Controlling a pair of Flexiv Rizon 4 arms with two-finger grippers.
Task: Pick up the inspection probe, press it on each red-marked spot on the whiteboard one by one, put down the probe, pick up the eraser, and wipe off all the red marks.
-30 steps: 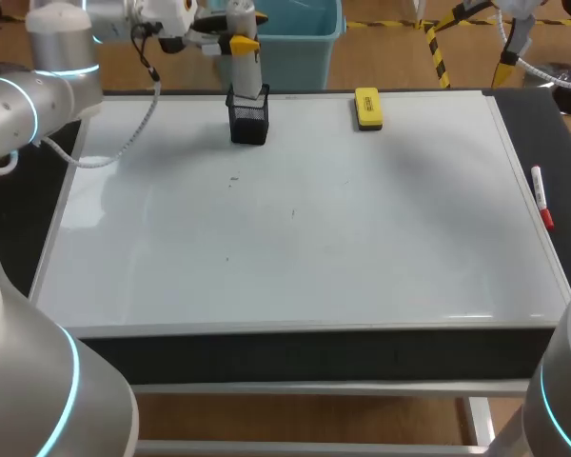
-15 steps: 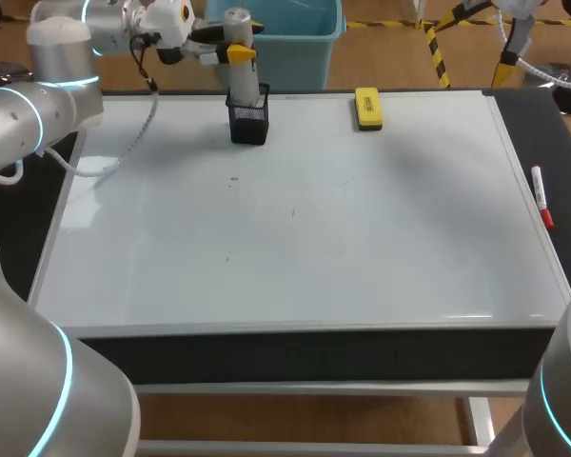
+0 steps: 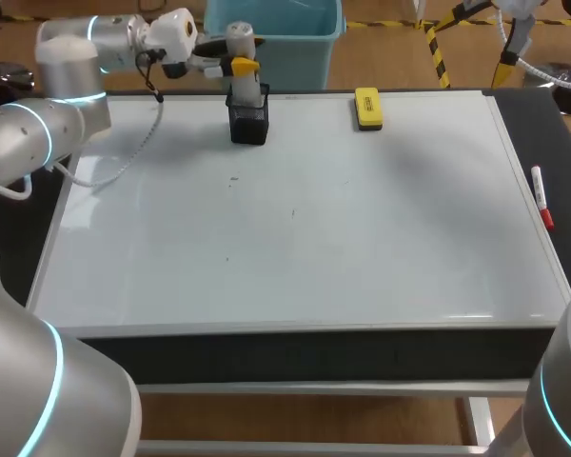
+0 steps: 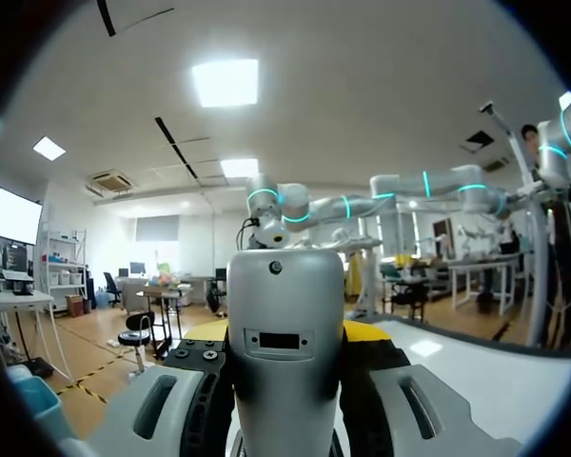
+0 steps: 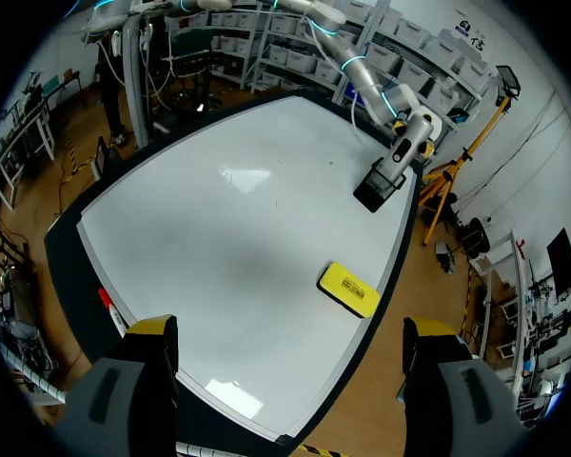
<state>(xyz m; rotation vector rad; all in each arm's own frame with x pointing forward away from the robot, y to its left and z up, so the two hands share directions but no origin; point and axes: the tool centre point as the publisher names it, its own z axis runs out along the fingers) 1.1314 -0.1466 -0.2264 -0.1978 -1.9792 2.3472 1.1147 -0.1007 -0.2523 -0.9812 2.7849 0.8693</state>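
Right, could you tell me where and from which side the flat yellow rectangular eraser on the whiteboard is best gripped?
Grip the yellow rectangular eraser across its long sides, near the middle, coming straight down from above. It lies flat on the white whiteboard with both long sides free, and that narrow width probably suits a pinch grip.

A dark tabletop [image 3: 538,119] carries a broad whiteboard [image 3: 305,219] covering most of it. Near the board's far edge stands a black mesh holder [image 3: 248,121], with a yellow eraser [image 3: 367,108] well apart from it; a red-capped marker [image 3: 541,196] lies along the right edge
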